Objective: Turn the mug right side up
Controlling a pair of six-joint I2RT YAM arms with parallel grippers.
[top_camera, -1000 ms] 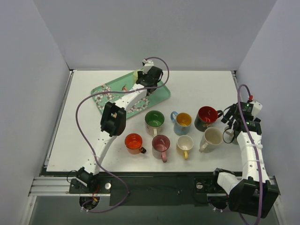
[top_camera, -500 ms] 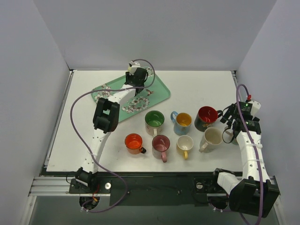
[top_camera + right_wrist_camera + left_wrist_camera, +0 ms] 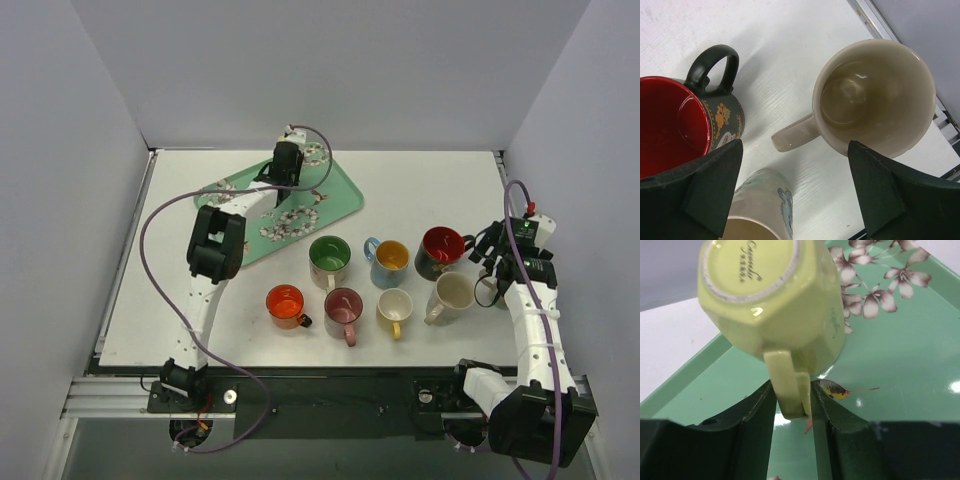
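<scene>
While the yellow-green mug [image 3: 775, 305] sits bottom-up on the flowered green tray [image 3: 900, 355], toward the far left corner of the counter [image 3: 420, 190], the left pincer [image 3: 792, 400] is closing on its handle [image 3: 787, 385]. One finger is on each side of the loop. The stamped base faces the wrist camera and the body leans a little. I cannot tell whether the rim rests on the tray or hangs just clear of it.

My reading is that the grasp is still being made and the turning itself is yet to come. The next move calls for a lift high enough for the rim to clear the tray's raised edge. After that comes a half roll of the wrist so the mouth faces up, then a level set-down before letting go. The grip will be on the handle alone, so the mug's weight could swing it between the fingers; a slow roll seems wise.

Near the right edge of the counter, the right pincer [image 3: 797, 200] hangs released, fingers spread wide. It is above a cream mug [image 3: 875, 100] and a black mug [image 3: 675, 125] with a red inside, both upright, and holds nothing.
</scene>
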